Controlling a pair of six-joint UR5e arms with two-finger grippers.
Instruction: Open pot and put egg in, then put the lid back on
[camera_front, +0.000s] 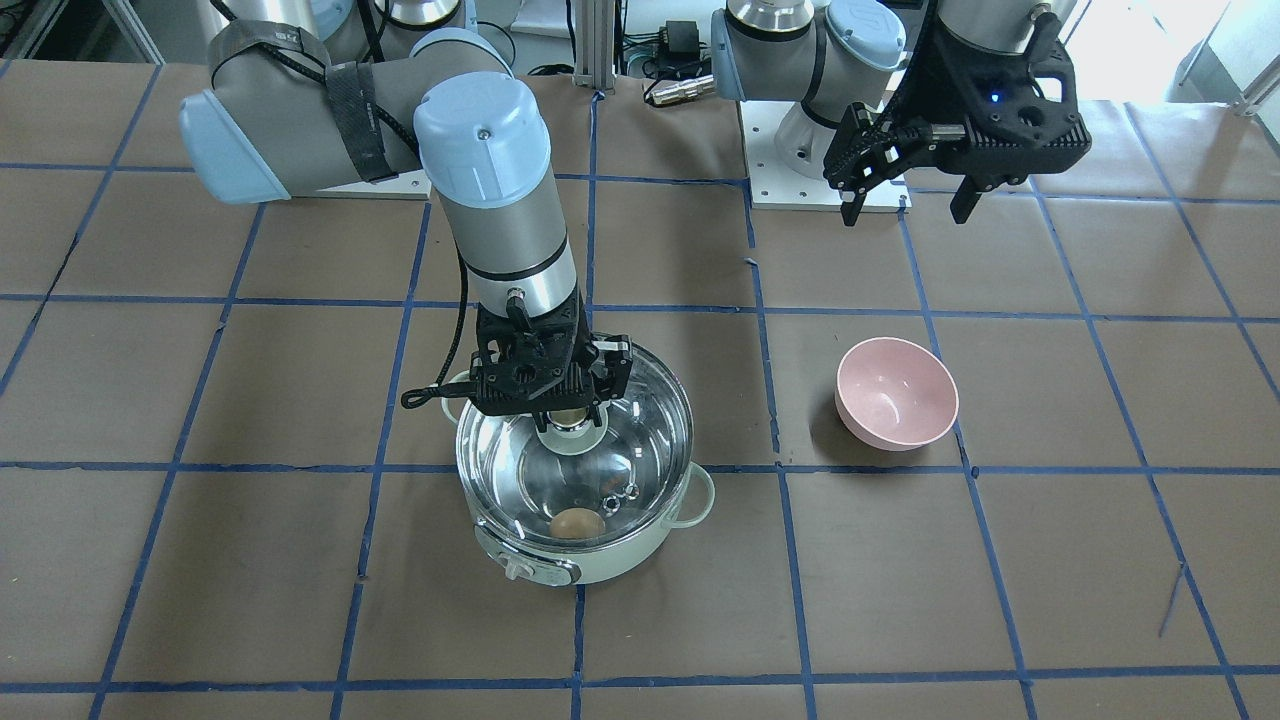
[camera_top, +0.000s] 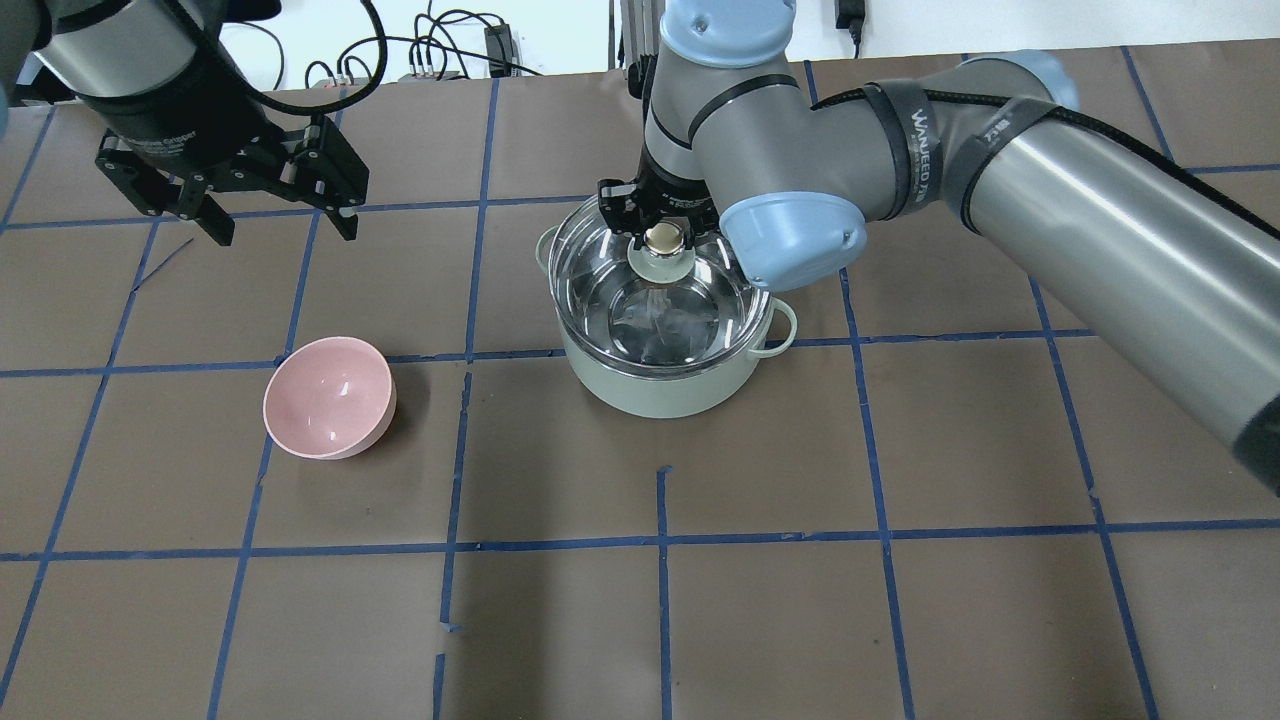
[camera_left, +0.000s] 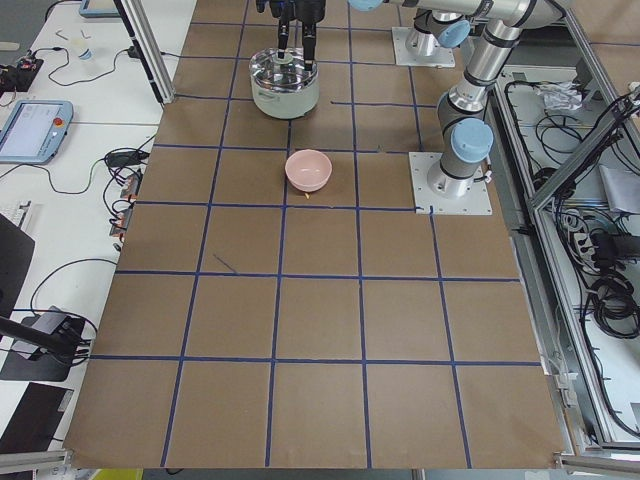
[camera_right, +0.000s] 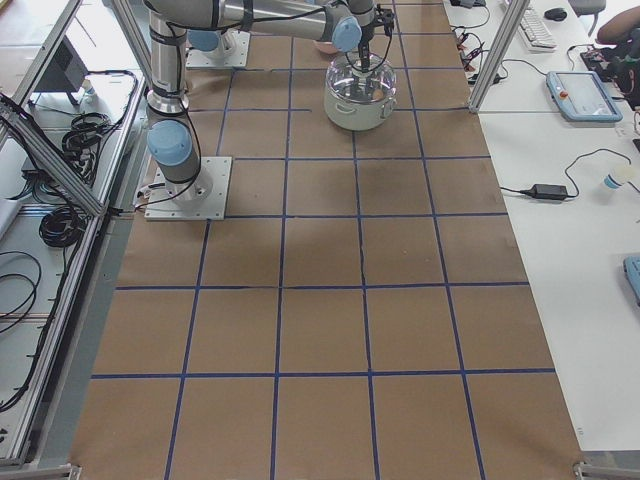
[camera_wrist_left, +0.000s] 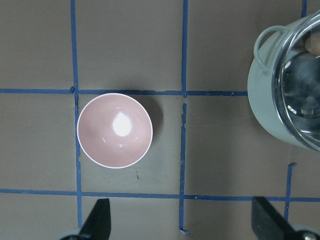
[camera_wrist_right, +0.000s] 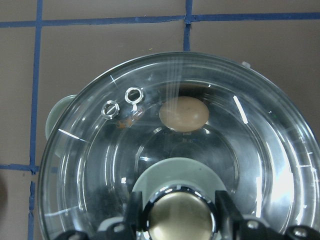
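Note:
The mint-green pot stands mid-table, also in the overhead view. The brown egg lies inside it near the control-knob side, seen through the glass in the right wrist view. The clear glass lid covers the pot's mouth, slightly off-centre; I cannot tell if it rests on the rim. My right gripper is opening around the lid's beige-gold knob, one finger on each side. My left gripper is open and empty, high above the table, away from the pot.
A pink bowl sits empty on the table on my left, below the left gripper in the left wrist view. The brown table top carries blue tape grid lines.

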